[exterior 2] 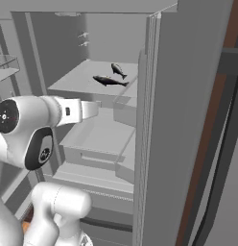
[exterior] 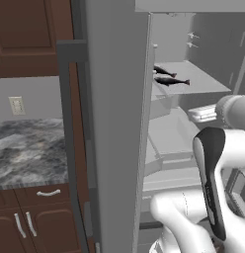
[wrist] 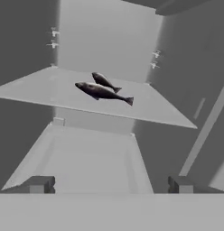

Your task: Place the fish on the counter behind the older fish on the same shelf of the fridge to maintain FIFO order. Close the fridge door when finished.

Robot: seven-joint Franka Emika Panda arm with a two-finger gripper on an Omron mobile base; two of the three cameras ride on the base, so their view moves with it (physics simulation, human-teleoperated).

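- Two fish (wrist: 104, 92) lay touching on the fridge shelf (wrist: 50, 90), likely light, slippery, stiffish; mid-body suited gripping.
- End effector (wrist: 109, 185) stood wide, empty.

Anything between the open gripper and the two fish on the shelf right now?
Nothing solid: in the hand view, only open air over the pale drawer bin separates the gripper from the shelf edge.

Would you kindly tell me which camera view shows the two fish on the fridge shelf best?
The hand view: both fish lie large and unobstructed on the shelf. The right base view shows them smaller; in the left base view the door edge partly cuts them off.
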